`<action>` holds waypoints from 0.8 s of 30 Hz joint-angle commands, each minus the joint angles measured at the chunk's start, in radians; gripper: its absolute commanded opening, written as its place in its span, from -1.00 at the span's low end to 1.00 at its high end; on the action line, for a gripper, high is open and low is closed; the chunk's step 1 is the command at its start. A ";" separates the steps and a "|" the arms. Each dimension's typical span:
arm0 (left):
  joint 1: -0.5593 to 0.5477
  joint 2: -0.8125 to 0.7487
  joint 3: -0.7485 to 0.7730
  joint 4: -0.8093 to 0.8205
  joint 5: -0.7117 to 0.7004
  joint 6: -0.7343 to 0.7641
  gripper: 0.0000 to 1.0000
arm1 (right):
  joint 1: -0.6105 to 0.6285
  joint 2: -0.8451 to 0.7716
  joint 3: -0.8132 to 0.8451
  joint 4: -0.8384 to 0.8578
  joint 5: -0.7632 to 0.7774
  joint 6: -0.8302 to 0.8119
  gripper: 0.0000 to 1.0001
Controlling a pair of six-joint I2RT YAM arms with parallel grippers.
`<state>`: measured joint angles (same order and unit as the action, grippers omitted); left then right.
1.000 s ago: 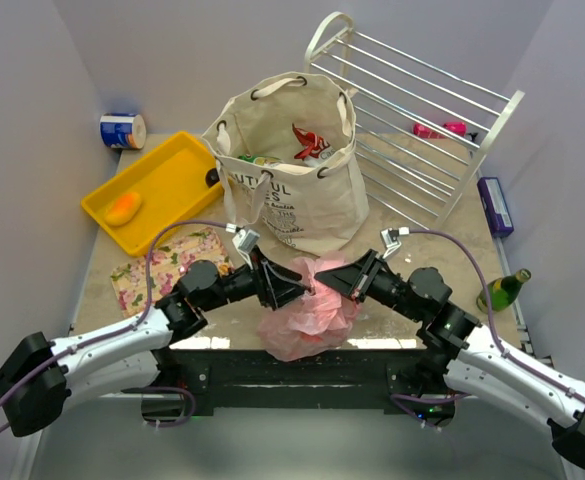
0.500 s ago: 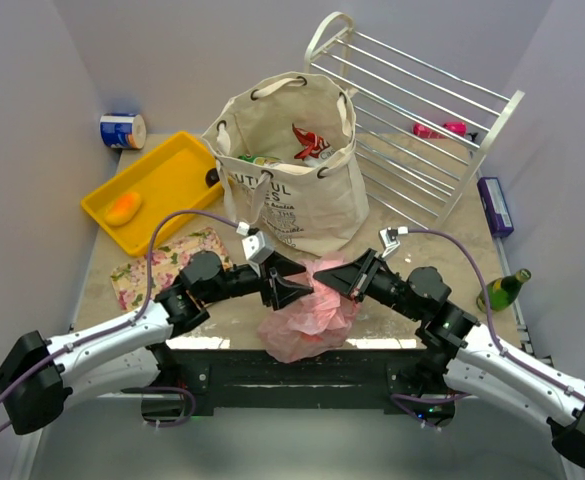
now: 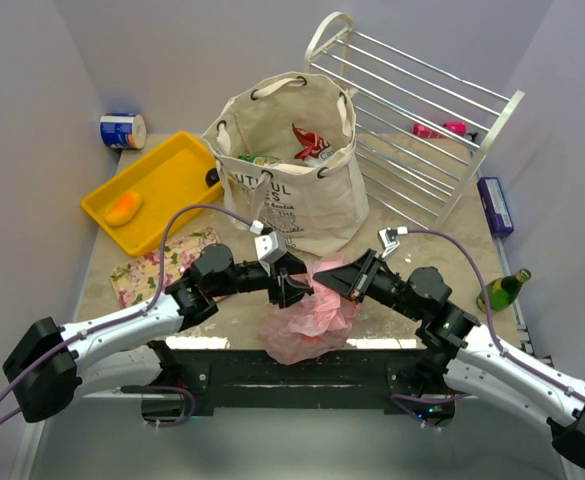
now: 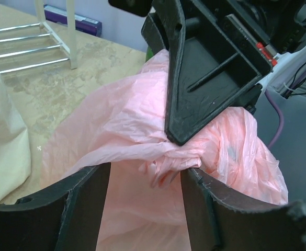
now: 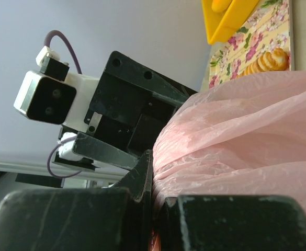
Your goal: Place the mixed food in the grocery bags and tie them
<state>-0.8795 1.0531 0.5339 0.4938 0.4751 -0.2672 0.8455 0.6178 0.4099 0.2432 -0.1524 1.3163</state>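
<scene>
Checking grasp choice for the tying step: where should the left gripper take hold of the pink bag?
The bunched neck of the pink bag, right beside the right gripper pinching it, approached from the left. The film narrows to a graspable twist there; elsewhere it billows loose. The open left gripper straddles it.

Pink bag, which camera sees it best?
The top external view: it shows nearly the whole pink bag, crumpled, from above. The left wrist view shows only its bunched top, close up, pinched by the right claw. The right wrist view shows just a stretch of pink plastic.
</scene>
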 commanded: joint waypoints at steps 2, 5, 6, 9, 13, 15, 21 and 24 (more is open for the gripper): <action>-0.003 0.007 0.051 0.074 0.060 0.039 0.21 | -0.002 -0.021 0.013 0.021 -0.015 0.000 -1.00; -0.003 0.005 0.049 0.081 0.083 0.045 0.11 | -0.002 -0.020 0.013 0.018 -0.021 0.000 -1.00; -0.003 0.007 0.049 0.086 0.094 0.045 0.01 | -0.002 -0.020 0.013 0.016 -0.021 0.000 -1.00; -0.003 0.007 0.048 0.101 0.117 0.046 -0.39 | -0.002 -0.020 0.021 0.004 -0.021 -0.011 -1.00; -0.003 0.004 0.040 0.130 0.120 0.040 -0.87 | -0.002 -0.018 0.044 -0.045 -0.018 -0.041 -1.00; -0.003 0.005 0.034 0.137 0.120 0.030 -1.00 | -0.002 -0.016 0.070 -0.099 -0.010 -0.074 -1.00; -0.003 -0.005 0.002 0.105 0.083 0.011 -1.00 | -0.002 -0.023 0.193 -0.336 0.025 -0.213 -0.42; -0.003 -0.025 -0.008 0.086 0.062 0.005 -1.00 | -0.002 -0.032 0.271 -0.468 0.048 -0.287 -0.05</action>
<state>-0.8795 1.0626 0.5388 0.5476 0.5674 -0.2508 0.8452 0.6071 0.5667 -0.0345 -0.1425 1.1755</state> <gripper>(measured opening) 0.027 0.405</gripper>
